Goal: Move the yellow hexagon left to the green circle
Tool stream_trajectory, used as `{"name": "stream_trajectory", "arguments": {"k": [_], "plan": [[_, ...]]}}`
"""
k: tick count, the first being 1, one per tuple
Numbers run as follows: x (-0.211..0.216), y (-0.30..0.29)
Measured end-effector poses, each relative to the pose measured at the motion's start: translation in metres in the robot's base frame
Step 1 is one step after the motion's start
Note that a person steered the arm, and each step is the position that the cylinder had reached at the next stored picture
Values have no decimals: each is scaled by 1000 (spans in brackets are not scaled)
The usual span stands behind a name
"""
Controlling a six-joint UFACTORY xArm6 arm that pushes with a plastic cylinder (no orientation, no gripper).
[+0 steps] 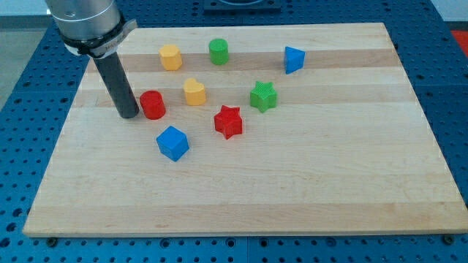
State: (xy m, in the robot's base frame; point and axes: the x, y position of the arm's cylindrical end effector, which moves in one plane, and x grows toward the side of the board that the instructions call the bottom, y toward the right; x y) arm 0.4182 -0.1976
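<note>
- We see our dark straight rod coming down from the grey arm housing at the far left of the pale wooden board [307,183], and our tip [129,115] rests on the board's left part.
- There are no jaws to report: we end in a plain rod, so nothing opens, closes or holds.
- Our tip stands just left of the red round cylinder block [153,104], so close that we cannot tell whether the two touch.
- The yellow hexagon block [170,56] sits far from us on the board, to the right of and beyond our tip, well apart from it.
- The green round cylinder block [219,51] stands near the yellow hexagon block, on its right, at about the same depth, with a gap of bare wood between them.
- A second yellow block, heart-like in shape [194,91], lies to the right of the red round cylinder block and nearer than the yellow hexagon block.
- The green star block [263,96] sits farther right, and the red star block [228,121] lies just nearer and to its left.
- The blue cube block [172,142] is the nearest piece, below the red round cylinder block in the view.
- The blue triangular block [293,59] lies at the far right of the group, well apart from the green round cylinder block.
- The board lies on a blue perforated table [22,131].
</note>
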Motion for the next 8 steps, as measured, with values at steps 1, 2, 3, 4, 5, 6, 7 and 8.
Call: {"name": "stream_trajectory", "arguments": {"k": [1,2,3,4,5,6,7,8], "plan": [[-6,-1],[-8,-1],[-8,-1],[-16,-1],[-39,-1],[-62,-1],[-79,-1],[-84,-1]]}}
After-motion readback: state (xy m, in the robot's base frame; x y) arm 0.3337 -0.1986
